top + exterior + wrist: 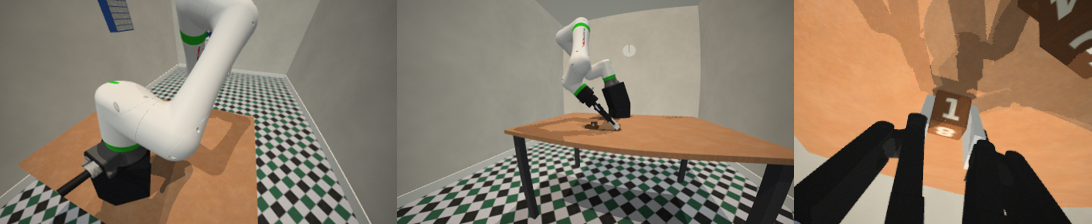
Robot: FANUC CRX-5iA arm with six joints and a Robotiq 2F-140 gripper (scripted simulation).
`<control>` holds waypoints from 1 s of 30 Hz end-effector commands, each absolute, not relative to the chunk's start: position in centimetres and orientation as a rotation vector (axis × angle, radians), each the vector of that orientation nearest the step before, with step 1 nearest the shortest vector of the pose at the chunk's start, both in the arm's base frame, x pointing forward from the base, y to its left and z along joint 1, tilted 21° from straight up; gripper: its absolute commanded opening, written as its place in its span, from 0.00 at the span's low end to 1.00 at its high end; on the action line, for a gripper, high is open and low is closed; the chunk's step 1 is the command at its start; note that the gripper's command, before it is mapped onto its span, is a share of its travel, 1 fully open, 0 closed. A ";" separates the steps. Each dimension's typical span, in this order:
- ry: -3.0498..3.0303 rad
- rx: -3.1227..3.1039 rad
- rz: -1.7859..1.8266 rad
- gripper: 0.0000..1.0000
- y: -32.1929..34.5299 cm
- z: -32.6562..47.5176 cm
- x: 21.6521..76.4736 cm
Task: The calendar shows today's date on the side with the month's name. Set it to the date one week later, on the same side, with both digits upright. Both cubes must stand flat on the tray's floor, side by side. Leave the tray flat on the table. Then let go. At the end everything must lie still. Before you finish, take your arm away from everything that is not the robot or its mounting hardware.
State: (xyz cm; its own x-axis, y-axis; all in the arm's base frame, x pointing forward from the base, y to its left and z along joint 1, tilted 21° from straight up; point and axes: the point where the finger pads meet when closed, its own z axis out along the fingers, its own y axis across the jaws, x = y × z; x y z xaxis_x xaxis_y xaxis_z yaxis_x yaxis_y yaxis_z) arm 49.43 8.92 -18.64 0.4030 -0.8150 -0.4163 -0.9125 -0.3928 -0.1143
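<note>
The hand (951, 137) is clamped on a cube (950, 113) showing 1, low over the table (854, 90), so seating it in the tray remains.

my arm's shell (162, 120) looks like smooth white plastic with a soft sheen, ringed by glossy green bands. my fingers are matt black, their pads (972, 141) pale and smooth. the cube (950, 115) between them looks like dark brown wood with a painted white digit. the tabletop (667, 135) shows warm, matt wood grain. the floor (590, 193) looks like smooth chequered tile.
</note>
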 end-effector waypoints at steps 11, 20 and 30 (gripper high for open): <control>1.498 -2.341 0.422 0.17 8.8 -19.0 49.5; 1.498 -2.341 0.422 0.17 8.8 -19.1 49.6; 1.498 -2.341 0.422 0.17 8.8 -19.1 49.6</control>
